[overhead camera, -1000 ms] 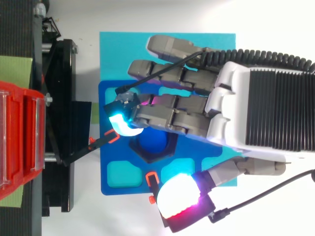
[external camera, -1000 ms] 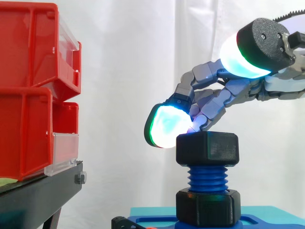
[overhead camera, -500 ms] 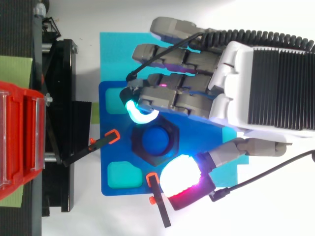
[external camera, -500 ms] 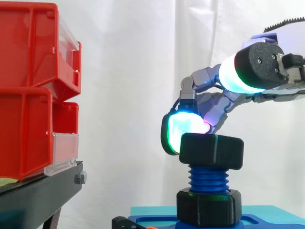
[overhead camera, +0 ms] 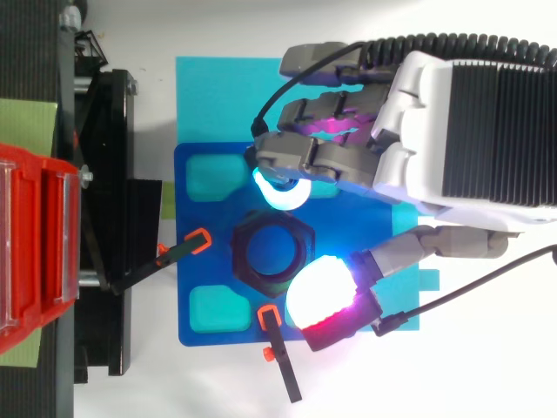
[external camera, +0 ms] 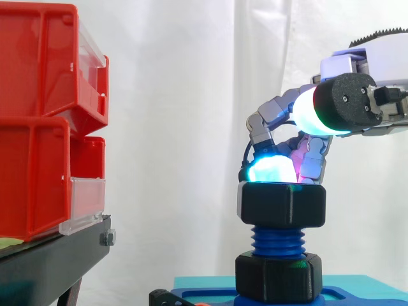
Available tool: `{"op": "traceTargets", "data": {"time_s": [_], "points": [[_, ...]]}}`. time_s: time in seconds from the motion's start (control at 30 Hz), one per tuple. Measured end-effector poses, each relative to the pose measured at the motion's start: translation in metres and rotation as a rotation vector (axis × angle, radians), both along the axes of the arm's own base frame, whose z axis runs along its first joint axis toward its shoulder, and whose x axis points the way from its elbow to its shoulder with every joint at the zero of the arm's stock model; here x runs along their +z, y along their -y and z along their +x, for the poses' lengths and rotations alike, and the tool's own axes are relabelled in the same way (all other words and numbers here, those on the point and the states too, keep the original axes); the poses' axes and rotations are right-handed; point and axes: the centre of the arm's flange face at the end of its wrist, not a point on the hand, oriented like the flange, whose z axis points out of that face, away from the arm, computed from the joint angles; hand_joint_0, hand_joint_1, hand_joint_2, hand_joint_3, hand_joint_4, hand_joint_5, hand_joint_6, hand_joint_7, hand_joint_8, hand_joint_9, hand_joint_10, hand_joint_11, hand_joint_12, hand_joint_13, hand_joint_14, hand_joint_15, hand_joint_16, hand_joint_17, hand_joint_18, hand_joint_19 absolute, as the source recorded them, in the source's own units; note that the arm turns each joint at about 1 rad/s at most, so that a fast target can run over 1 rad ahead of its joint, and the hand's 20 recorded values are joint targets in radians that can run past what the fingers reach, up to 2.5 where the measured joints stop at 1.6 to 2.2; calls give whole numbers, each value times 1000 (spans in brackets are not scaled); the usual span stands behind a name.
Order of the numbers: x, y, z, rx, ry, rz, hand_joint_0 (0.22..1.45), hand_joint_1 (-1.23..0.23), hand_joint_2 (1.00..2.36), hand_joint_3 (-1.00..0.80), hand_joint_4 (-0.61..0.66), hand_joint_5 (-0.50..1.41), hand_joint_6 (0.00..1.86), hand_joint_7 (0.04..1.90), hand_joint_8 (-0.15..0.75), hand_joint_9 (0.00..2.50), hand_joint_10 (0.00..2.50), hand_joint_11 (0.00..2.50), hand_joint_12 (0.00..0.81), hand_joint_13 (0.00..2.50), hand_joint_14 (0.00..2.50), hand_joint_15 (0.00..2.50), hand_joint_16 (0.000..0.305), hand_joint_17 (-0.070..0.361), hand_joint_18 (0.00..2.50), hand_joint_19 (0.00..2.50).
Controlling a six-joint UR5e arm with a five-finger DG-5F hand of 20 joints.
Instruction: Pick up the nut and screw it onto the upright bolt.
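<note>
A black hex nut (external camera: 281, 204) sits at the top of the upright blue bolt (external camera: 278, 240), with threads showing beneath it. A second black nut (external camera: 278, 277) sits at the bolt's foot. From above, the upper nut (overhead camera: 241, 258) rings the bolt's end (overhead camera: 273, 254). My hand (overhead camera: 470, 113) comes in from the right, fingers curled. One glowing cyan fingertip (external camera: 271, 169) rests on the nut's far top edge. The thumb pad (external camera: 317, 112) hovers higher, over the nut's near right corner, clear of it.
The bolt stands on a blue base plate (overhead camera: 209, 300) over a cyan mat (overhead camera: 209, 96). Two black clamps with orange tips (overhead camera: 187, 246) lie at the plate's left and front. Red bins (external camera: 38, 127) on a black stand (external camera: 57, 255) rise at the left.
The fingers have curled back toward the palm, sweeping across the nut's top. The nut has turned and sits level. The thumb stays raised.
</note>
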Motion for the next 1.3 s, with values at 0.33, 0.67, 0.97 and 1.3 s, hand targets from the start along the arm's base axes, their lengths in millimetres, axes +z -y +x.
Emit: {"op": "traceTargets", "data": {"time_s": [0.33, 0.67, 0.97, 1.3], "points": [[12, -1, 4, 3, 23, 5, 515, -170, 1000, -500, 220, -133, 503, 875, 255, 726, 0, 0, 303, 562, 0, 0, 32, 72, 238, 0], [33, -5, 10, 14, 35, 5, 503, -129, 1000, -500, 155, -172, 502, 671, 223, 522, 0, 0, 326, 354, 0, 0, 37, 84, 0, 0], [36, -21, 13, 30, 61, -3, 494, -72, 1000, -500, 108, -201, 501, 567, 184, 292, 0, 0, 338, 145, 0, 0, 41, 92, 0, 0], [26, -44, 9, 34, 30, -8, 492, -61, 1000, -500, 127, -184, 501, 567, 182, 271, 0, 0, 339, 118, 0, 0, 41, 93, 0, 0]]}}
